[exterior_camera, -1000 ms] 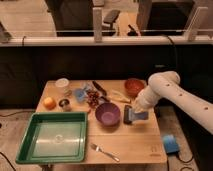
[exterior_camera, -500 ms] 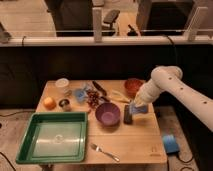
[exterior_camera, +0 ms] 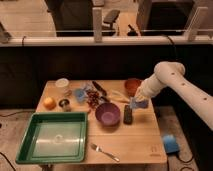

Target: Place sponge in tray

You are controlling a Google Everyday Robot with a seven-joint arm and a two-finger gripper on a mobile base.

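Purple bowl just beside a dark block, fork in front, orange far left

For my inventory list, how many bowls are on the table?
2. A purple bowl sits at the middle of the table; an orange bowl stands at the back, just behind the end effector, which holds the sponge. None seems hidden.

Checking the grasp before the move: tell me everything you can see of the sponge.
The sponge is a small light-blue block, soft-looking, held in the end effector at the tip of the white arm. It hangs clear of the wooden table, over its right side, right of the purple bowl. Only the end effector touches it; the green tray lies far left.
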